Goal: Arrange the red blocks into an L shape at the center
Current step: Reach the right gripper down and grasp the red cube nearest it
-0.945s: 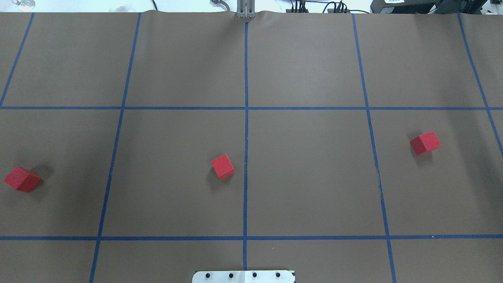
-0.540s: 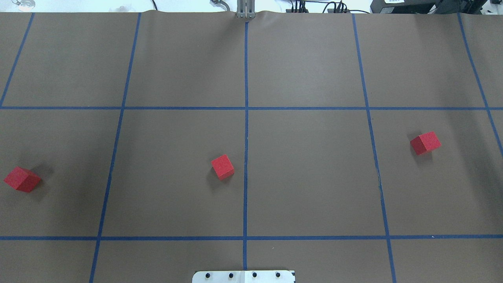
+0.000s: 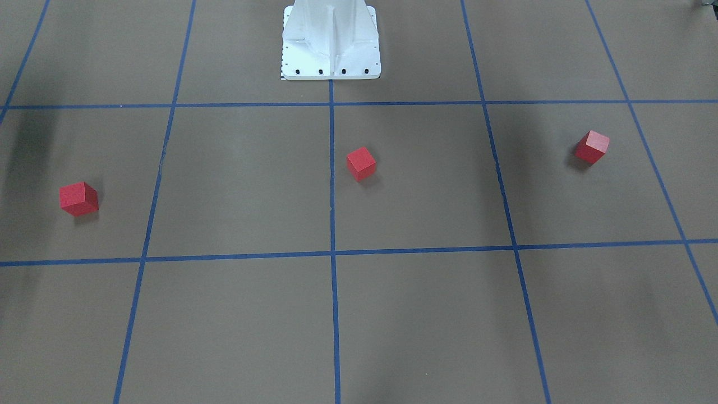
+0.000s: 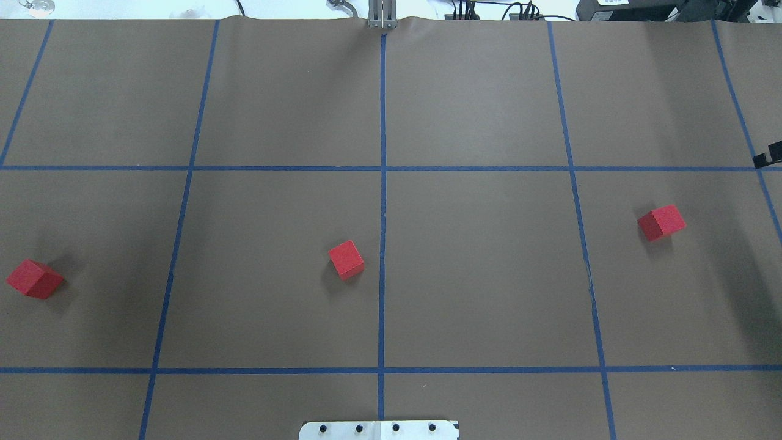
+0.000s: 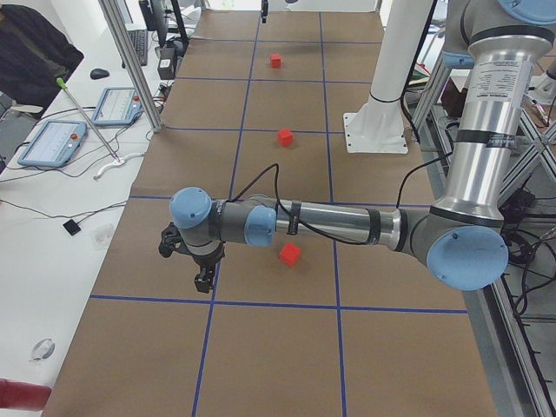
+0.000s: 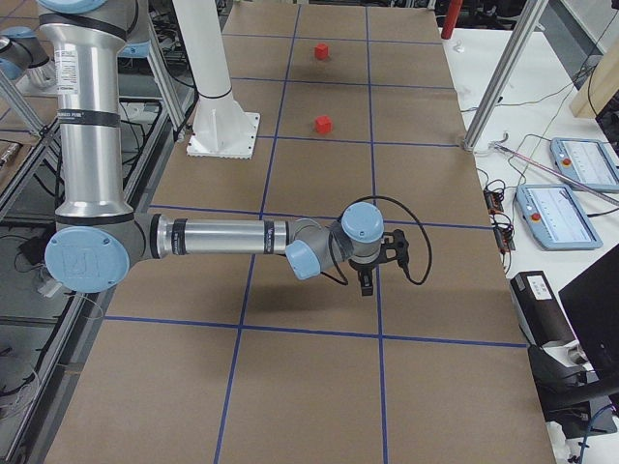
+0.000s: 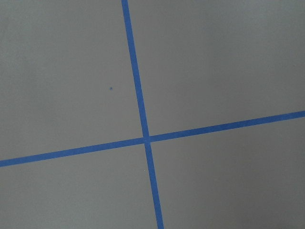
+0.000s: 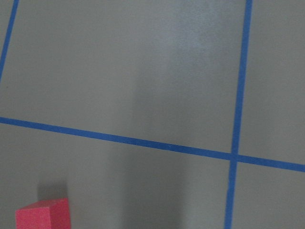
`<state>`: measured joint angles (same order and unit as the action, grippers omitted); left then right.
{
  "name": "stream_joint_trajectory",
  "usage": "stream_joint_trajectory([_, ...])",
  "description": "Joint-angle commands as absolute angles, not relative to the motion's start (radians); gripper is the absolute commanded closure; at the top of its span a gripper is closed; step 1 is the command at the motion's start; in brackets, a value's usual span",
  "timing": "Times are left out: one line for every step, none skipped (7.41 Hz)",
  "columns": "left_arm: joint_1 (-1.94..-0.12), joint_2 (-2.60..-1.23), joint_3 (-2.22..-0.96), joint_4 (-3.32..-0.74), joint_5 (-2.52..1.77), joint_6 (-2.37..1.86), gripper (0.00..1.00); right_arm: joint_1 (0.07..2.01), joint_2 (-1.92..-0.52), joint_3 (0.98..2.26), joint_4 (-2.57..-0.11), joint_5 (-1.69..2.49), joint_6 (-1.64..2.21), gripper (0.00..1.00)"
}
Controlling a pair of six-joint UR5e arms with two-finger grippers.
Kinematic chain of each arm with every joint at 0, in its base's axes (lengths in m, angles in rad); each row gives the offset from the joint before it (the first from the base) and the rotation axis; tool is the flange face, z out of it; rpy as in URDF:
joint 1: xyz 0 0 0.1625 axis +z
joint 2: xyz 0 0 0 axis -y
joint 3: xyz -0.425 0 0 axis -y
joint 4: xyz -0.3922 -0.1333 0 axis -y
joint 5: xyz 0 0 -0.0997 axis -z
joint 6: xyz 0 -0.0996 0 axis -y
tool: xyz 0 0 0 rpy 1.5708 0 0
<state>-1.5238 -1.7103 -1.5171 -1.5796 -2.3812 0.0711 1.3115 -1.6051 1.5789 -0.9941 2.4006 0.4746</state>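
Three red blocks lie apart on the brown floor. One block (image 4: 346, 260) (image 3: 360, 163) sits just left of the central vertical line (image 4: 382, 269). One block (image 4: 35, 278) (image 3: 592, 147) lies at the far left. One block (image 4: 661, 222) (image 3: 78, 198) lies at the right and shows at the bottom left of the right wrist view (image 8: 43, 215). My left gripper (image 5: 202, 280) hangs over the floor beyond the far-left block (image 5: 289, 254); it is open. My right gripper (image 6: 366, 282) just shows at the overhead view's right edge (image 4: 771, 156); it is open.
The white robot base plate (image 4: 379, 430) (image 3: 331, 39) stands at the near middle edge. Blue tape lines (image 4: 568, 168) divide the floor into squares. Operator desks with pendants (image 6: 566, 208) lie beyond the table's far side.
A black part of my right gripper has come into the overhead view at its right edge. The three blocks have not moved.
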Motion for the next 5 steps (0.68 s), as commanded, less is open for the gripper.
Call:
stream_joint_trajectory([-1.519,-1.71,-1.516,-1.582,-2.381,0.071,0.0,1.133,-1.64,1.604,-0.847,2.303,0.733,0.01])
stream_joint_trajectory([-1.519,-1.71,-1.516,-1.58,-2.381,0.071,0.0,1.102,-1.641,1.614,-0.847,2.284,0.741,0.01])
stream_joint_trajectory([-1.519,-1.71,-1.516,-1.582,-2.381,0.043,0.0,1.073,-1.64,1.621,-0.847,2.283,0.741,0.01])
stream_joint_trajectory([-1.519,-1.71,-1.516,-1.582,-2.381,0.034,0.0,1.054,-1.638,1.626,-0.845,2.281,0.742,0.01])
stream_joint_trajectory([-1.517,-1.71,-1.516,-1.582,-2.381,0.034,0.0,1.03,-1.632,1.628,-0.845,2.278,0.742,0.01])
